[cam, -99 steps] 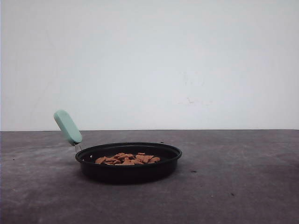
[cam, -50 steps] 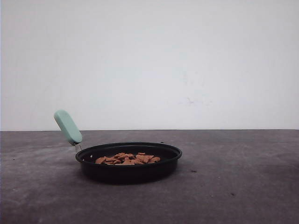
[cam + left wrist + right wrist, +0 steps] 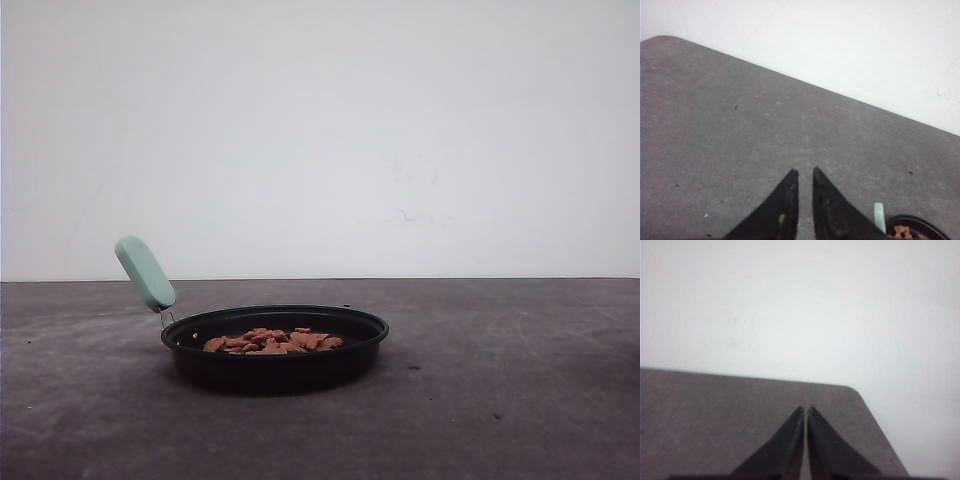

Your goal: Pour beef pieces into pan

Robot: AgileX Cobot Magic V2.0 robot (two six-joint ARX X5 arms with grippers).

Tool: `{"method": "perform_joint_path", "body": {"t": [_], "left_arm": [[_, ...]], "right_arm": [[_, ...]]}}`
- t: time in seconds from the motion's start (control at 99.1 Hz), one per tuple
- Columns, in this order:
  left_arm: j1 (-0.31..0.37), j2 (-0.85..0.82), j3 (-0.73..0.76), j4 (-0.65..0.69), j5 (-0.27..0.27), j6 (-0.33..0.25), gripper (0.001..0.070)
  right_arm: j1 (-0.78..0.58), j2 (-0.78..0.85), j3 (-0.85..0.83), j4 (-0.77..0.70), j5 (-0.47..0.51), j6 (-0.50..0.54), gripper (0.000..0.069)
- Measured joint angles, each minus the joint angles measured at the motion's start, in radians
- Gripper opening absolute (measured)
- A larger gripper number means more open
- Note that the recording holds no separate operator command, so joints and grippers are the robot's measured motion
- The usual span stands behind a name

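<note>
The beef pieces are lying in a low heap inside the pan, which is sitting on the grey table; the pour appears complete. The mint-green handle is pointing up and toward the robot's left. The left gripper is hovering over bare table, well away from that handle, fingers nearly together and holding nothing. The right gripper is pointing at a far table corner, fingers together, empty. The left arm is judged nearer.
</note>
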Motion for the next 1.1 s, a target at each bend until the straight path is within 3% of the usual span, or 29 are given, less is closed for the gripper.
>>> {"method": "perform_joint_path", "body": {"t": [0.111,0.313,0.565,1.099], "left_arm": [[0.000,0.000,0.000,0.000,0.000,0.000,0.0024],[0.000,0.000,0.000,-0.002,0.000,0.000,0.0024],[0.000,-0.002,0.001,-0.003,0.000,0.000,0.0024],[0.000,-0.002,0.001,-0.002,0.000,0.000,0.0024]], "right_arm": [[-0.007,-0.023,-0.195,0.146,-0.058,0.056,0.0008],[-0.025,-0.142,-0.423,0.101,-0.186,0.104,0.0008],[-0.020,-0.143,-0.503,0.108,-0.255,0.114,0.0008],[-0.009,-0.142,-0.514,0.143,-0.254,0.115,0.0007]]}}
